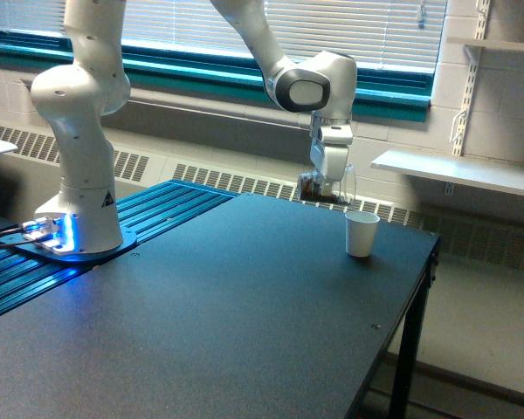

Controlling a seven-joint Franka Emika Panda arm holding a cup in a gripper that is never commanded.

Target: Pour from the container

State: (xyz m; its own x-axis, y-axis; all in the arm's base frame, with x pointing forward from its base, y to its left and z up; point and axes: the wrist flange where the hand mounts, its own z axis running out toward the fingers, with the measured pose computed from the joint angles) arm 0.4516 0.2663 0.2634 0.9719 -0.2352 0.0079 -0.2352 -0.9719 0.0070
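Clear container point(326, 186) lies sideways, mouth toward white cup point(361, 234).

lab/classroom | cinder-block wall point(498, 96), window blinds point(332, 26), baseboard radiator point(244, 182), bracket shelves point(458, 170), Panda arm point(79, 131) on table point(201, 323)

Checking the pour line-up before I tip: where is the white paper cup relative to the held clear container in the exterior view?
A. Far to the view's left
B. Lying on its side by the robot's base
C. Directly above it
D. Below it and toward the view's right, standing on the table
D: the white paper cup stands upright on the table, lower than and right of the clear container held in the gripper.
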